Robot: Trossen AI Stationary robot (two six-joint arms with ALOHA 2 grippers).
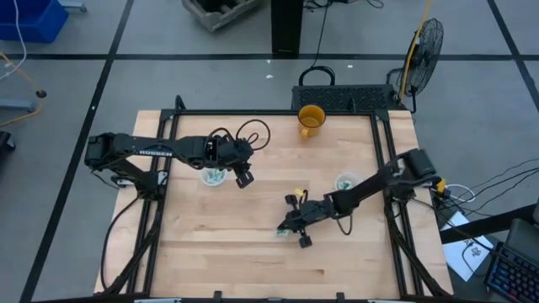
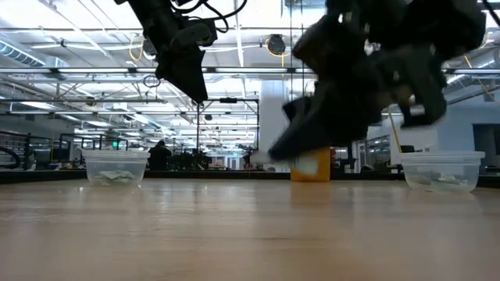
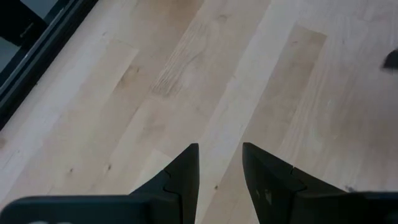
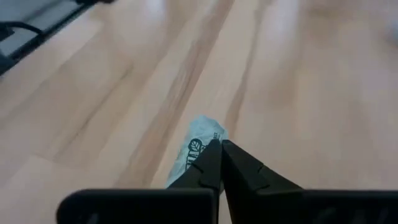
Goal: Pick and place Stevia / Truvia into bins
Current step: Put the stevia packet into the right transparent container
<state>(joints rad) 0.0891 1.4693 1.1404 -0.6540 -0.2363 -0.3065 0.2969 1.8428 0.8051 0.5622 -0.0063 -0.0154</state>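
A pale wooden surface framed by black rails is seen on a grey floor crossed by dark lines, with a fan behind it, and a hall of ceiling lights is shown in the low view. The right pincer is closed on a green-and-white packet low over the middle of the surface. The left pincer is held parted above bare wood beside the left cup; packets are seen in both this and the right cup, and a yellow cup is placed at the far edge.
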